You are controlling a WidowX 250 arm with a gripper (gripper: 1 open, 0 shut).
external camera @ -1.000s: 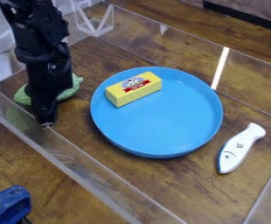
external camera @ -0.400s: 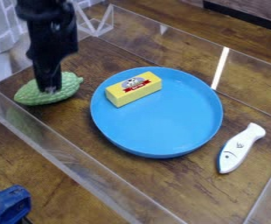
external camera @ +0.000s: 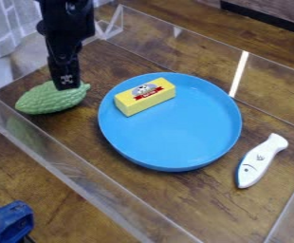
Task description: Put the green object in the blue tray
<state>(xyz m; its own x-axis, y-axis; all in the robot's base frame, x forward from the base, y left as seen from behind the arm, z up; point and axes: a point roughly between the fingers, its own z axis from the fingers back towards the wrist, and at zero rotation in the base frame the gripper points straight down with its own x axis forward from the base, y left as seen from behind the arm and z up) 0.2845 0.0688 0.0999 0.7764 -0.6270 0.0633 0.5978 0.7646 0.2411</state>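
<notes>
Camera view: the gripper hangs above the green object, which lies on the wooden table left of the blue tray. How far the jaws stand apart cannot be told; nothing visibly held. Tray holds a yellow block; white object at right.

Green object, blue tray, yellow block with red-white label, white toy.

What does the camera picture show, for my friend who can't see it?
A black robot gripper hangs open just above a bumpy green object on a wooden table. Right of it, a round blue tray holds a yellow block, and a small white toy lies farther right.
</notes>
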